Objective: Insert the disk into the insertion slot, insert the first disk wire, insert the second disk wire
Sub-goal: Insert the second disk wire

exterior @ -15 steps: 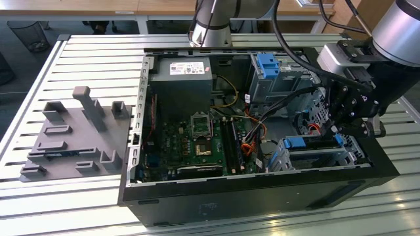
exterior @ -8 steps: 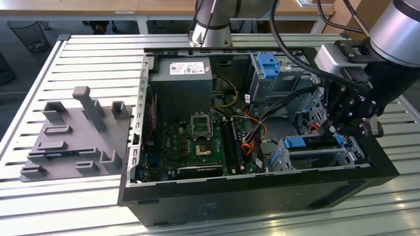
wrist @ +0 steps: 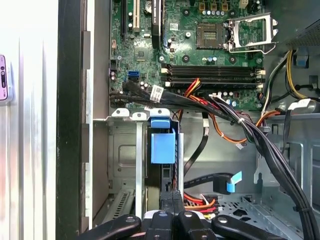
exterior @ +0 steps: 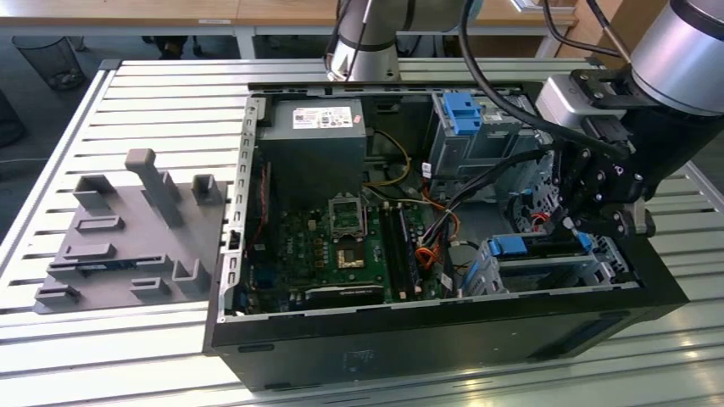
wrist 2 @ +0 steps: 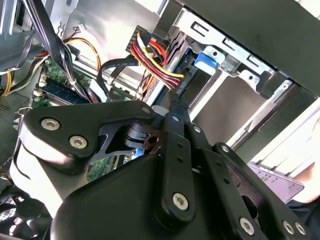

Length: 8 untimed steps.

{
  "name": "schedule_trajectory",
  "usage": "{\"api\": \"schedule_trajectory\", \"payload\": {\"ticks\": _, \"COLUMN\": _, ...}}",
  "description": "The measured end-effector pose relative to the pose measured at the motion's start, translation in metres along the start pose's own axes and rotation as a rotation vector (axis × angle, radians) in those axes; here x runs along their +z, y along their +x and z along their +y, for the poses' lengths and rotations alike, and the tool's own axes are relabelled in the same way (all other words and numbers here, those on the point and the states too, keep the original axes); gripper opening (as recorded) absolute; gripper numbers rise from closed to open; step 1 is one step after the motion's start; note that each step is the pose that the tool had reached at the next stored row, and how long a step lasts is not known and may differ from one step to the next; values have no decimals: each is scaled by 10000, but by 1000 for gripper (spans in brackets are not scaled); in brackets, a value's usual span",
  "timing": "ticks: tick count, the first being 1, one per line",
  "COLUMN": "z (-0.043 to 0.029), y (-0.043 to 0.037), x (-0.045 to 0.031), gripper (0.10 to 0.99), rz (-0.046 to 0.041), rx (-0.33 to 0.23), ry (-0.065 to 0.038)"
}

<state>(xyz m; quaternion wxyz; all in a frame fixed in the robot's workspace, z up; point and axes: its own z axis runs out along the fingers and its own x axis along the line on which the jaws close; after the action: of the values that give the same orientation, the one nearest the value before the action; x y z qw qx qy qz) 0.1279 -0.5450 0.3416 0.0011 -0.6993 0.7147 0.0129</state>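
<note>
The disk sits in its blue carrier inside the insertion slot, at the exterior view's right of the open computer case. Its blue tab faces me in both wrist views. My gripper reaches down into the case just behind the disk. The fingers are pressed together on the end of a red, yellow and black disk wire, close against the disk's rear edge. A second black wire with a blue plug lies loose on the case floor beside it.
A taller grey cage with a blue tab stands farther back in the case. The motherboard and power supply take up the case's other side. A thick black cable bundle crosses nearby. A grey fixture board lies on the slatted table.
</note>
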Motion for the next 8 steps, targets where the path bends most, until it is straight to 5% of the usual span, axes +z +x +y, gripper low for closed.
{"api": "schedule_trajectory", "payload": {"ticks": 8, "z": 147, "y": 3, "x": 2, "gripper": 106, "rz": -1, "rx": 5, "ry": 1}}
